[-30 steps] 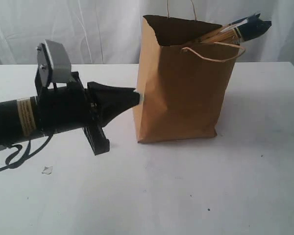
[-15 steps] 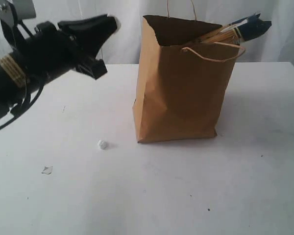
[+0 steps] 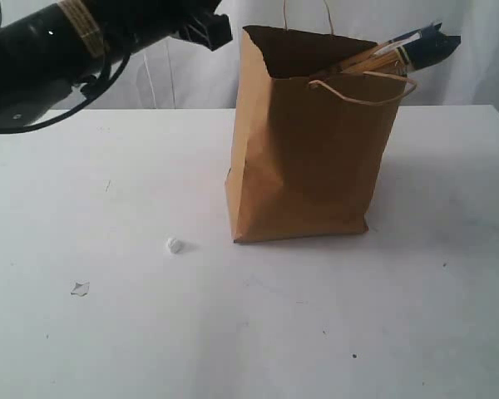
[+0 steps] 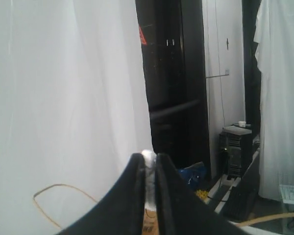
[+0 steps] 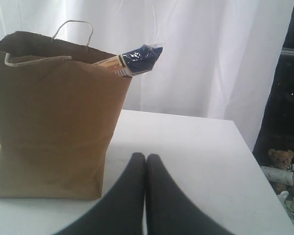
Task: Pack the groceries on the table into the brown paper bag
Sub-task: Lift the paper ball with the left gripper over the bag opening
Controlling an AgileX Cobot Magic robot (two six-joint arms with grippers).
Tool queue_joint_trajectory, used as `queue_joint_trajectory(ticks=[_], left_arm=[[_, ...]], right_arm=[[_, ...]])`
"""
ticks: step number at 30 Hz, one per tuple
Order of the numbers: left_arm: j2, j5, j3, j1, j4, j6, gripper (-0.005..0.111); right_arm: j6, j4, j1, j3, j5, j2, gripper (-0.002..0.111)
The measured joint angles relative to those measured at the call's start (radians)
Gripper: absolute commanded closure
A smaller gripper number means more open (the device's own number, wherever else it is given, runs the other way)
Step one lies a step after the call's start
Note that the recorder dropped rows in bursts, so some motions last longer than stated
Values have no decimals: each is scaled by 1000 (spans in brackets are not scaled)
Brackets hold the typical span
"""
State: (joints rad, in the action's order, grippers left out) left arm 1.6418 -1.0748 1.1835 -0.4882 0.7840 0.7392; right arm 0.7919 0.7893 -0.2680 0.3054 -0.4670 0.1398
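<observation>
Brown paper bag [image 3: 308, 158] stands on the white worktop [image 3: 358, 316], and the packing looks all but finished.
Exterior view: the long dark noodle packet [image 3: 416, 48] pokes out of the bag's top right. No other groceries lie on the worktop, only a small white crumb [image 3: 174, 245] left of the bag. The left arm [image 3: 58, 41] is high at far left. Left wrist view: the left gripper [image 4: 148, 159] is almost closed, pinching a pale bit [image 4: 148, 156] I cannot identify. Right wrist view: the right gripper [image 5: 146, 159] is closed and empty, well above the worktop to the bag's right.
</observation>
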Motion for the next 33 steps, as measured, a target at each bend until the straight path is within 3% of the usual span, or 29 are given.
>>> queue_joint_trajectory(ticks=[9, 16, 20, 27, 30, 33], left_arm=[[108, 266, 150, -85, 120, 14, 107], [159, 334, 205, -137, 149, 14, 104], [167, 366, 209, -147, 154, 14, 86], [170, 401, 209, -147, 154, 14, 39], [170, 421, 213, -147, 149, 34, 29], [170, 431, 214, -147, 148, 43, 27]], right_arm=[[0, 0, 0, 0, 0, 0, 108], [0, 0, 0, 0, 0, 0, 108], [0, 0, 0, 0, 0, 0, 108], [0, 0, 0, 0, 0, 0, 108], [0, 0, 0, 0, 0, 0, 108], [-14, 0, 0, 0, 0, 0, 108]])
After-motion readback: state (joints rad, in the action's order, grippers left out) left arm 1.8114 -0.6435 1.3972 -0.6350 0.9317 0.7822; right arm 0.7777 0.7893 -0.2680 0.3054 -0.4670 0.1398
